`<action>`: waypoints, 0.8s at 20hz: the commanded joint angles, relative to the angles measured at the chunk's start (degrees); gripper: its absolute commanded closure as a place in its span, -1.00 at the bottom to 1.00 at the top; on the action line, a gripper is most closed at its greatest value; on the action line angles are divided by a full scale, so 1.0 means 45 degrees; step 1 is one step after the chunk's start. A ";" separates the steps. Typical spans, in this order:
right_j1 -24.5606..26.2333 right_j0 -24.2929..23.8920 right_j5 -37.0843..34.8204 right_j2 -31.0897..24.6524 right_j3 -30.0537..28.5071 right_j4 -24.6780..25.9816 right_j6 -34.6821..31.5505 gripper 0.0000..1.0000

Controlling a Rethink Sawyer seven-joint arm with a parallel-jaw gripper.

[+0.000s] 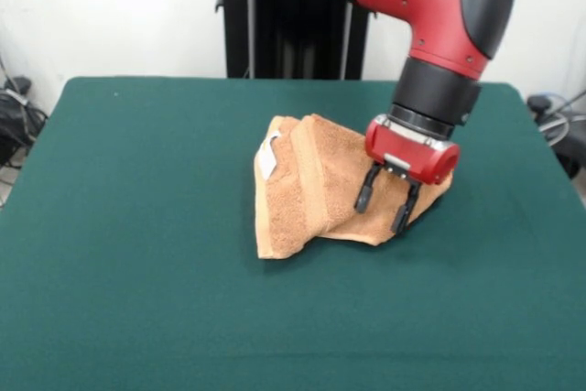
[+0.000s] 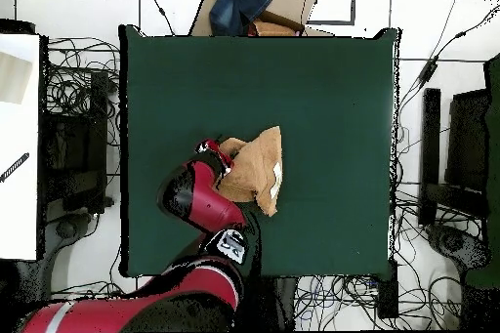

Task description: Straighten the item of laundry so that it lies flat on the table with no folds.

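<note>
The orange-tan towel lies folded and bunched near the middle of the dark green table, with thick folds running front to back and a small white label at its left side. My gripper hangs over the towel's right edge, its two black fingers spread apart and holding nothing. In the overhead view the towel sits just right of my red arm, and the gripper is at the towel's left edge.
Cardboard with a blue cloth lies beyond the table's far edge in the overhead view. Cables and dark equipment surround the table on the floor. A white surface stands at the left.
</note>
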State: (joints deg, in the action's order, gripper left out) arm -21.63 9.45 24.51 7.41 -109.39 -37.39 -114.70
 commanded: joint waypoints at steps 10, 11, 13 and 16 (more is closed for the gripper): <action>0.0874 0.0828 0.0648 -0.0948 -0.0174 -0.1449 -0.4068 1.00; 0.0869 0.0829 0.0669 -0.0939 -0.0172 -0.1423 -0.4059 1.00; 0.0817 0.0794 0.0607 -0.0920 -0.0202 -0.1403 -0.3983 1.00; 0.0752 0.0638 0.0523 -0.0934 -0.0241 -0.1169 -0.3916 1.00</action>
State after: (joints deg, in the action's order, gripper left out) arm -19.21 13.31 26.00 7.38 -109.40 -40.85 -114.70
